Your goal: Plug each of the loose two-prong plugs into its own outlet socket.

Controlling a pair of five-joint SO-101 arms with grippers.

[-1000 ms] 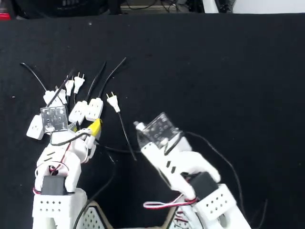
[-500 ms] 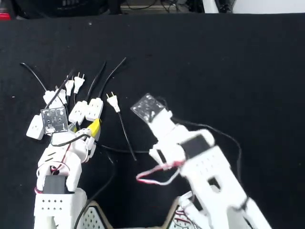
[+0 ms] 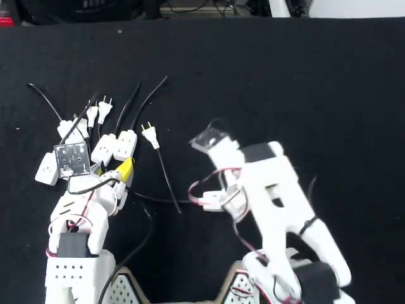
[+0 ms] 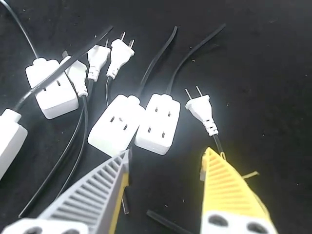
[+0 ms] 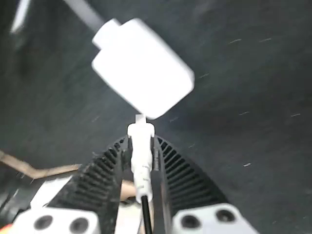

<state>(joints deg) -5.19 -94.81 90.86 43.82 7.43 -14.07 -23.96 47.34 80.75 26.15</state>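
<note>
Right hand (image 5: pixel 141 142) clamped on plug (image 5: pixel 142 168). White socket block (image 5: pixel 144 68) sat against plug's nose, lying on surface (image 5: pixel 253 73); seating depth unclear. Risk: prongs only half in, so block could twist or slide away.

Left hand (image 4: pixel 166 155) gaped, empty, above socket pair (image 4: pixel 158 123). Loose plug (image 4: pixel 200 108) lay just beside it; a careless descent could knock it askew.

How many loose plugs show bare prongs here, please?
3: plug one and plug two lie side by side; plug three lies apart, beside a socket. Another may be hidden.
</note>
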